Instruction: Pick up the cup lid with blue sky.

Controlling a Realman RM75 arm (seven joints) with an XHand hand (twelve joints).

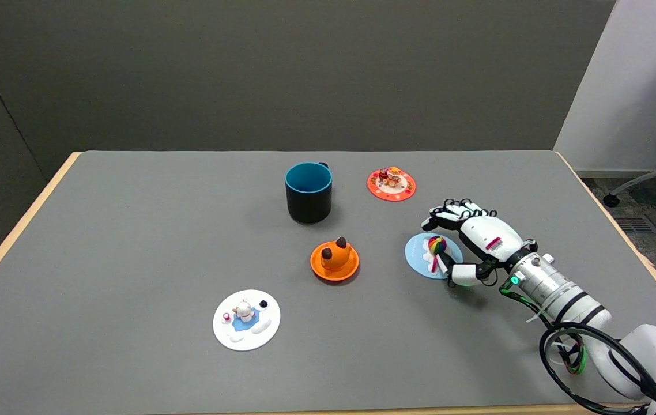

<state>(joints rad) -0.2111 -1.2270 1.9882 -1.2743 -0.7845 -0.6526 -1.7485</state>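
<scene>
Sky-blue lid (420, 253), rainbow knob; orange lid (334, 261); seemingly black mug (309, 193).

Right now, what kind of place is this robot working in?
Most likely an office or lab set up as a robot test station. A grey table with a wood edge stands against grey partition panels, and an office chair base on castors shows at the right.

Right hand (466, 242) hovering at the blue lid (427, 255)

The hand is reaching over the lid's right edge, thumb near its front rim, fingers curling above. A mug (309, 192), orange lid (334, 260), red lid (391, 184) and white lid (247, 319) are sitting apart on the table (132, 230).
</scene>
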